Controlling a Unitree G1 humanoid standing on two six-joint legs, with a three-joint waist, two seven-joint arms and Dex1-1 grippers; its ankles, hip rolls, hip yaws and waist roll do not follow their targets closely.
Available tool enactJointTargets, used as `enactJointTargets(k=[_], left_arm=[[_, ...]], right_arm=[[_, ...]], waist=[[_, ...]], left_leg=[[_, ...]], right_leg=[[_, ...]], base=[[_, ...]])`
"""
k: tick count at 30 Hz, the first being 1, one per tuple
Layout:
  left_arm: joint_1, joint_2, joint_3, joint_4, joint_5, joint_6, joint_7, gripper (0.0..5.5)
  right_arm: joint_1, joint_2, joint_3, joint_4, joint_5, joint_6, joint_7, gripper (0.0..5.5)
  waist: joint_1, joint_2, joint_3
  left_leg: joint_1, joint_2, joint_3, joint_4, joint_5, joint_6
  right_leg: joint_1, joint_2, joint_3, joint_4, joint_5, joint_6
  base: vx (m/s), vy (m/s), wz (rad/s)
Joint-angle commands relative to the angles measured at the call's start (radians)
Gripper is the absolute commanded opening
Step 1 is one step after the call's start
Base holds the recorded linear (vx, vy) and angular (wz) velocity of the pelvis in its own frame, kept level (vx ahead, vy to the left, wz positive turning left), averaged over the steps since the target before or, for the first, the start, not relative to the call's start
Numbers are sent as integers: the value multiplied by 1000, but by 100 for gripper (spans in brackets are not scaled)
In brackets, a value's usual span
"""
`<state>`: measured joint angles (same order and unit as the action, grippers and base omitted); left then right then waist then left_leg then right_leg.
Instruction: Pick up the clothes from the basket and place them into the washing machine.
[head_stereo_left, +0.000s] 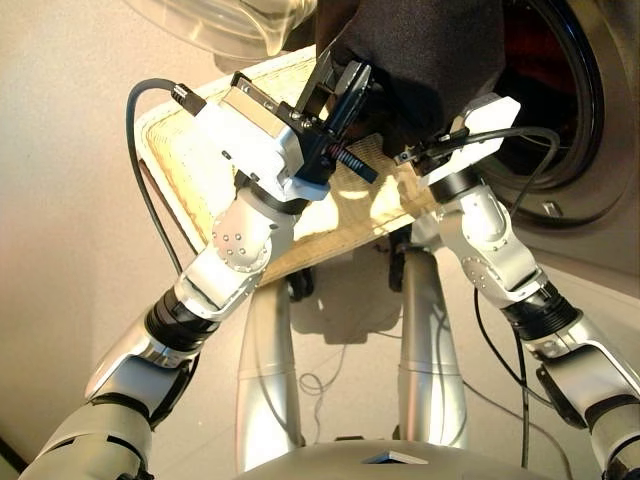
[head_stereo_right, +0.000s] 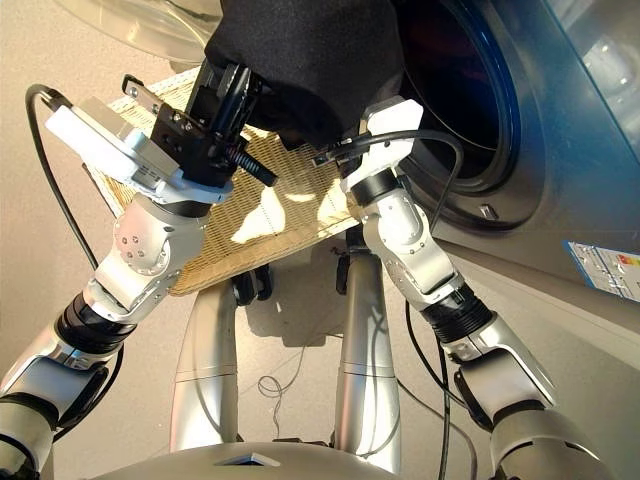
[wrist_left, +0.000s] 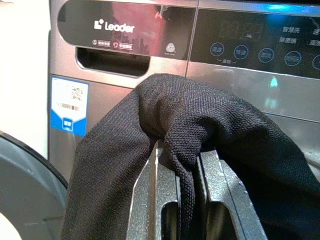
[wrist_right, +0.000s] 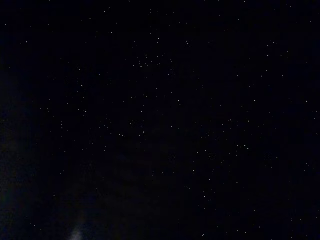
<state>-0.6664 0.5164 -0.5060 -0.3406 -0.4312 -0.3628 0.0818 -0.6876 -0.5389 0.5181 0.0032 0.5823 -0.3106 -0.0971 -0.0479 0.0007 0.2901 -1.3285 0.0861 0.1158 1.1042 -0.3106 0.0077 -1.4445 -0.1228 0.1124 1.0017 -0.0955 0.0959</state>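
Left gripper (wrist_left: 182, 170) clamped on black garment (head_stereo_right: 310, 60), held above basket (head_stereo_right: 240, 240), left of washing machine (head_stereo_right: 520, 130). Right gripper's (head_stereo_right: 345, 135) jaws hidden, couldn't tell.

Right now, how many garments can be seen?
1: a black garment pinched in the left end effector, raised above the basket beside the washing machine porthole. Others may be hidden beneath it or inside the drum.
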Motion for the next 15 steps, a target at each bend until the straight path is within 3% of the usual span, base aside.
enactJointTargets(k=[1,7,15], left_arm=[[-4,-28,35,-83,-12,-76,-23,0],[4,-52,30,-76,-18,-67,-28,0],[-69,-131,-56,-60,-20,-40,-45,0]], right_arm=[[-74,5,10,-119,-32,-67,30,0],[-60,22,11,-108,-14,-62,38,0],[-89,55,58,-12,-16,-43,26,0]], waist=[[-3,10,-12],[-5,7,-15],[-6,7,-11]], left_leg=[[-44,-1,-11,-50,66,57],[-49,-3,-16,-51,67,56],[-48,-5,-16,-61,71,56]], right_leg=[[43,-21,-16,-5,-13,-66],[39,-24,-20,-5,-14,-66],[42,-26,-20,-14,-14,-66]], base=[[0,0,0],[0,0,0],[0,0,0]])
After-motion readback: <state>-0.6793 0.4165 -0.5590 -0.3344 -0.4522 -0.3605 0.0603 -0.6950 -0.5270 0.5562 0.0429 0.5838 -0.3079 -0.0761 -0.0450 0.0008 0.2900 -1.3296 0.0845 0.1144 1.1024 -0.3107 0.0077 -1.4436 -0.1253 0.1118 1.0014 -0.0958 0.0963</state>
